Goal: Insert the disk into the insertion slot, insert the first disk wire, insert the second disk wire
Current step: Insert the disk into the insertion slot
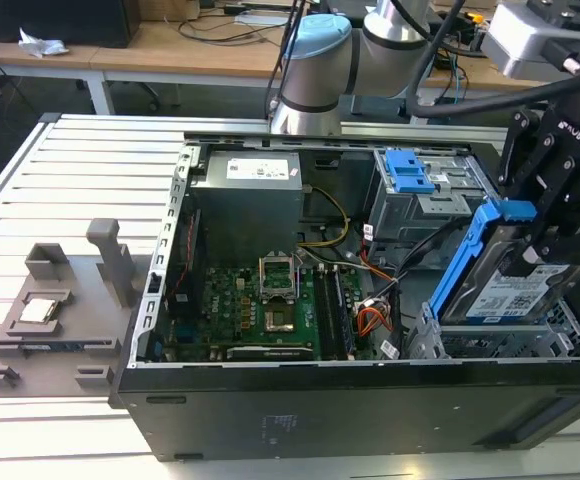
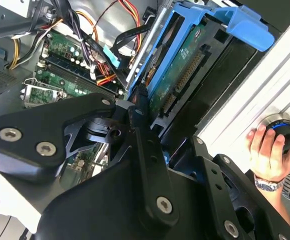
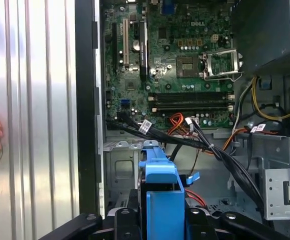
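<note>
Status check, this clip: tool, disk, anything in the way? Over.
Tool shut on disk. Disk tilted, lower edge at the insertion slot, not seated. Black cable bundle close beside it.

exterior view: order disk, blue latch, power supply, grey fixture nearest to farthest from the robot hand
1. disk: held in the hand.
2. blue latch: on the taller cage.
3. power supply: inside the case, toward the exterior view's left.
4. grey fixture: outside the case, far left.
</note>
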Robot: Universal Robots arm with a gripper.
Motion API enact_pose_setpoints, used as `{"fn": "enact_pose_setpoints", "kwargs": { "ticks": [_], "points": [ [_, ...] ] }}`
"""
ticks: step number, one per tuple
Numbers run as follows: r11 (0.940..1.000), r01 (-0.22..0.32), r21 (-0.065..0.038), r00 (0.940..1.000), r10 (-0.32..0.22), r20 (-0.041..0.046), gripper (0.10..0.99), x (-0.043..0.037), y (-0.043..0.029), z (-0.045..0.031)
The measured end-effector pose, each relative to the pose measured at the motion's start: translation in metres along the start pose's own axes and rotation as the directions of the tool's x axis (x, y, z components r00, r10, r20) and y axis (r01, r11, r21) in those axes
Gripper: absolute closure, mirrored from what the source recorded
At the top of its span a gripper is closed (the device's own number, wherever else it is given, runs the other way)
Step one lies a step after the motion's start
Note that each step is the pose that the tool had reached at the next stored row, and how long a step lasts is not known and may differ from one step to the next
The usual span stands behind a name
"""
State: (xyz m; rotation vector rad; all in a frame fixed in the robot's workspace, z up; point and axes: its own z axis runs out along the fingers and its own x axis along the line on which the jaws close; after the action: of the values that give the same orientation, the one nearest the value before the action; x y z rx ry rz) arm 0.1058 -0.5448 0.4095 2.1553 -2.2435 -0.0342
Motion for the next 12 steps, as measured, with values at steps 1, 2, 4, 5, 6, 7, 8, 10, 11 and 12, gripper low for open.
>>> {"fn": "enact_pose_setpoints", "kwargs": {
  "ticks": [1,2,4,5,6,7,8,10,11,12],
  "points": [
    [1.0000,0.000,0.000,1.0000,0.000,-0.0001,0.722,0.0000,-0.0001,0.0027],
    [1.0000,0.000,0.000,1.0000,0.000,0.0000,0.722,0.0000,-0.0002,0.0048],
    [1.0000,0.000,0.000,1.0000,0.000,-0.0001,0.722,-0.0001,-0.0003,0.0091],
    [1.0000,0.000,0.000,1.0000,0.000,-0.0001,0.722,-0.0001,-0.0005,0.0131],
    [1.0000,0.000,0.000,1.0000,0.000,-0.0001,0.722,-0.0001,-0.0006,0.0160],
    [1.0000,0.000,0.000,1.0000,0.000,-0.0001,0.722,-0.0001,-0.0007,0.0192],
    [1.0000,0.000,0.000,1.0000,0.000,0.0000,0.722,-0.0002,-0.0008,0.0216],
    [1.0000,0.000,0.000,1.0000,0.000,-0.0001,0.722,-0.0002,-0.0008,0.0225],
    [1.0000,0.000,0.000,1.0000,0.000,-0.0003,0.722,-0.0002,-0.0008,0.0226],
    [1.0000,0.000,0.000,1.0000,0.000,-0.0001,0.722,-0.0002,-0.0008,0.0228]
  ]
}}
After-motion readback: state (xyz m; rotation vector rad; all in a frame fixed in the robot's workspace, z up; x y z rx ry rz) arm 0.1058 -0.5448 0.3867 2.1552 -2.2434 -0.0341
